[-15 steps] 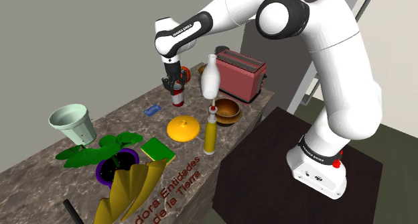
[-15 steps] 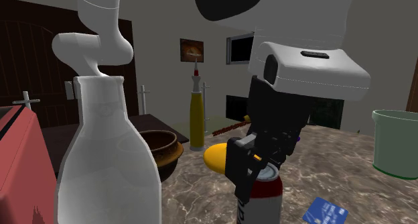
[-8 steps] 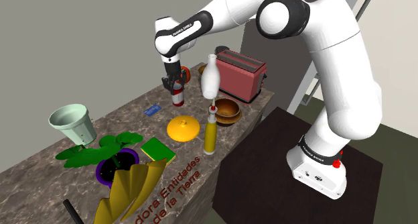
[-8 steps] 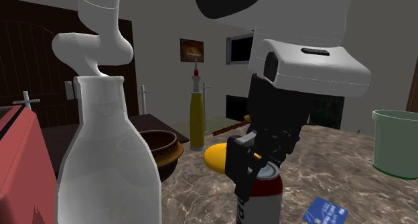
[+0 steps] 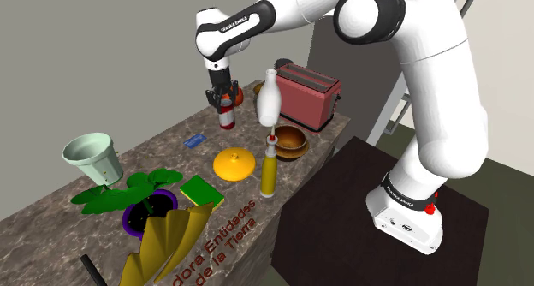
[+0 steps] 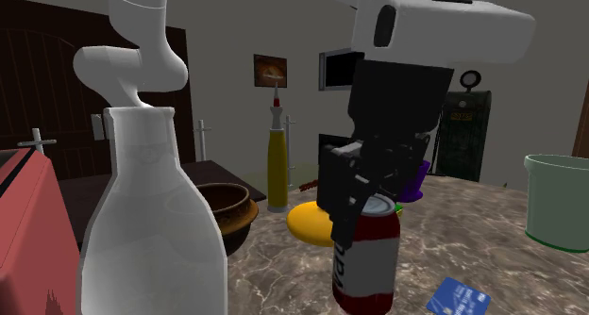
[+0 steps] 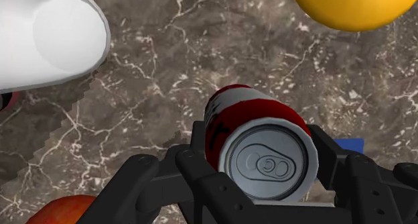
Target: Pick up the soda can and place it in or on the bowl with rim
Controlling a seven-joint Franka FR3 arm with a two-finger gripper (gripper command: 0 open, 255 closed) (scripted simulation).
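A red and white soda can [image 5: 227, 116] hangs upright above the marble counter [image 5: 163, 151], clasped near its top by my black gripper [image 5: 224, 98], which is shut on it. In the second exterior view the soda can [image 6: 366, 258] floats clear of the counter under the gripper [image 6: 361, 192]. The wrist view looks down on the can's silver lid [image 7: 268, 162], with a finger [image 7: 201, 141] pressed against each side. The brown rimmed bowl [image 5: 289, 142] sits on the counter to the shoulder view's right of the can, beyond a white bottle; the bowl [image 6: 227, 212] looks empty.
A tall white bottle [image 5: 268, 98] stands between can and bowl, and a red toaster [image 5: 308, 96] behind the bowl. An oil bottle [image 5: 269, 169], a yellow domed dish [image 5: 234, 163], a blue card [image 5: 195, 140], a pale green pot [image 5: 92, 156] and a potted plant [image 5: 141, 199] share the counter.
The gripper has risen with the soda can, lifting it off the counter. Nothing else has moved.
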